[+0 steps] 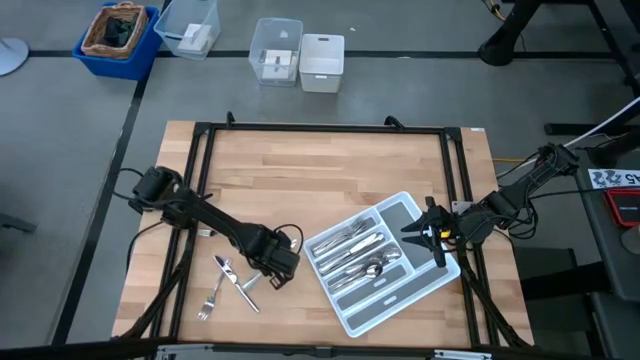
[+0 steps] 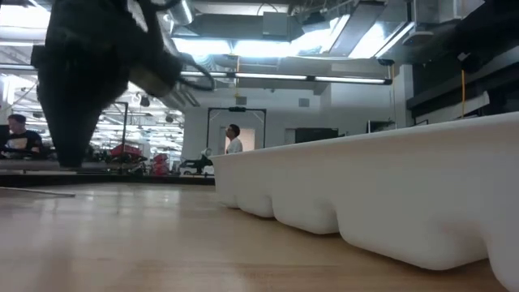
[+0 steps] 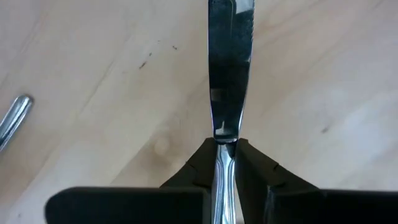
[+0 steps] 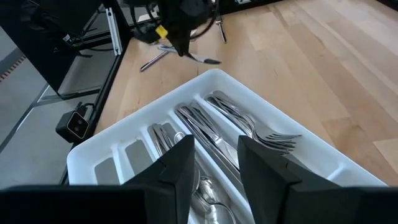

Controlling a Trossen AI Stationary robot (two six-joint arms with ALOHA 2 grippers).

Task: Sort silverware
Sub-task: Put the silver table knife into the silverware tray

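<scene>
My left gripper [image 1: 272,268] hangs over the table's near left part, pointing down, shut on a table knife [image 3: 230,68]. The knife also shows in the right wrist view [image 4: 204,60] and the low view [image 2: 172,88]. More silverware lies flat on the wood beside it: a knife [image 1: 224,268], a fork [image 1: 209,301] and another piece [image 1: 246,292]. The light grey tray [image 1: 402,300] lies slantwise at the near right, with forks [image 4: 264,134], knives [image 4: 205,130] and spoons [image 4: 208,202] in its compartments. My right gripper [image 4: 214,168] stands open above the tray's right end. My left gripper pinches the knife between its two fingers at the narrow neck [image 3: 224,144] where the blade meets the handle. The fingers come from above, pointing down, and lie across the knife. The blade sticks out sideways past the fingers, and the knife is clear of the table.
Clear plastic boxes [image 1: 277,52] [image 1: 190,25], a white box [image 1: 322,62] and a blue bin [image 1: 118,35] stand on the floor beyond the far edge. Black frame rails [image 1: 320,128] run around the table. Bare wood lies between tray and far edge. People [image 2: 233,139] show in the room behind.
</scene>
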